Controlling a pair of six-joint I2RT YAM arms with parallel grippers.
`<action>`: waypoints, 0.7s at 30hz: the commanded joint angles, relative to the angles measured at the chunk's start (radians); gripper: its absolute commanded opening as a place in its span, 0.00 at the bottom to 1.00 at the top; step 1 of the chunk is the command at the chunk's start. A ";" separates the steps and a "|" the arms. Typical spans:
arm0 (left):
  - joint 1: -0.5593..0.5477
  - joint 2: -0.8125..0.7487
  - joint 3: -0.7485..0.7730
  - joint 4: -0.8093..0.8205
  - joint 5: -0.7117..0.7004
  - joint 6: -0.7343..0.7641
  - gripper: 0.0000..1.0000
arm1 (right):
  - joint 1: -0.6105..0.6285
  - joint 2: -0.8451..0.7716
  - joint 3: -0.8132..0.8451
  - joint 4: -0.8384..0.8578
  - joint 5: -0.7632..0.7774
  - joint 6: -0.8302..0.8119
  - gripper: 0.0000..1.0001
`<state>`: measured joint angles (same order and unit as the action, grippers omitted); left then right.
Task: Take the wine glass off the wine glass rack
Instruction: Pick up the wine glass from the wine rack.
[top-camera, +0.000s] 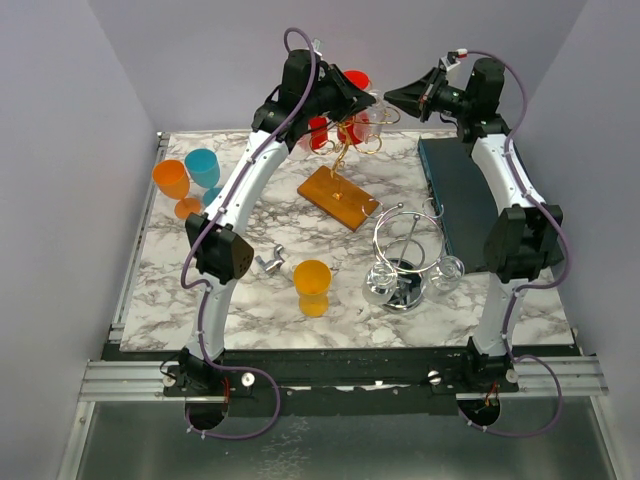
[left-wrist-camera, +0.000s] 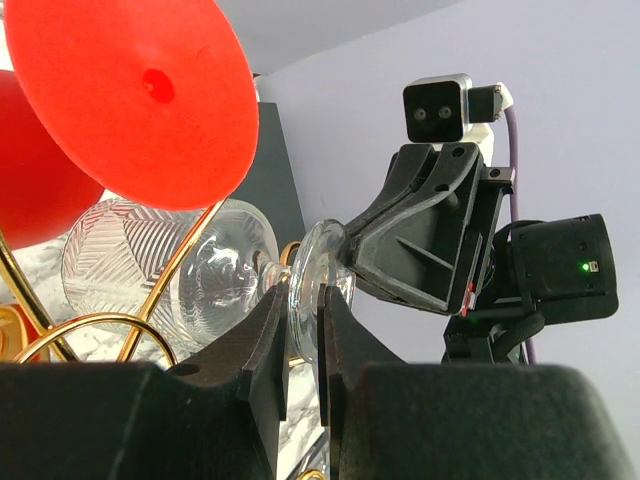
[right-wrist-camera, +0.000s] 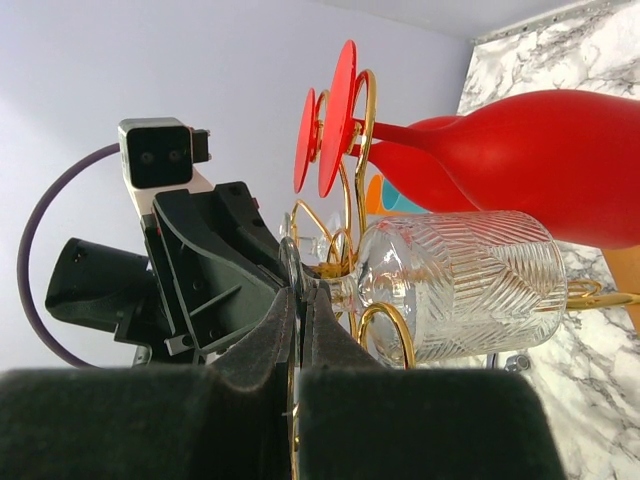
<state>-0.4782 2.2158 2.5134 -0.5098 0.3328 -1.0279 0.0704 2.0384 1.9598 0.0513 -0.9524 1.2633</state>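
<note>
Hanging by its foot (left-wrist-camera: 308, 285) from the gold wire arms of the wine glass rack (top-camera: 341, 160), the clear wine glass (right-wrist-camera: 460, 285) has not yet been taken off. The task is therefore judged to be at the grasp stage: a hold has been made, while the sliding of the stem out along the wire and the carrying away are left to be done. The glass is seen to be of clear cut glass, with a herringbone pattern on its bowl, a short stem and a thin round foot. That foot is clamped edge-on between the narrowly set jaws of the left gripper (left-wrist-camera: 303, 315). The jaws of the right gripper (right-wrist-camera: 298, 310) are fully closed, and the thin edge of the clear glass's foot appears to be pinched between them, presumably to steady it. Red wine glasses (right-wrist-camera: 540, 160) are hung just beside the clear one, close enough to be knocked. The rack is stood on a wooden base (top-camera: 338, 197) toward the far side of the marble desk (top-camera: 265, 195).
</note>
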 joint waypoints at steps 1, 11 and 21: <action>-0.005 0.014 0.047 0.077 0.067 0.028 0.00 | -0.004 0.034 0.070 -0.022 0.001 -0.035 0.01; -0.007 0.028 0.044 0.120 0.101 0.032 0.00 | -0.009 0.051 0.118 -0.090 0.000 -0.097 0.01; -0.021 0.034 0.043 0.171 0.127 0.037 0.00 | -0.023 0.038 0.143 -0.147 0.020 -0.162 0.01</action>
<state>-0.4732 2.2482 2.5153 -0.4335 0.3744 -1.0126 0.0570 2.0758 2.0560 -0.0612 -0.9588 1.1435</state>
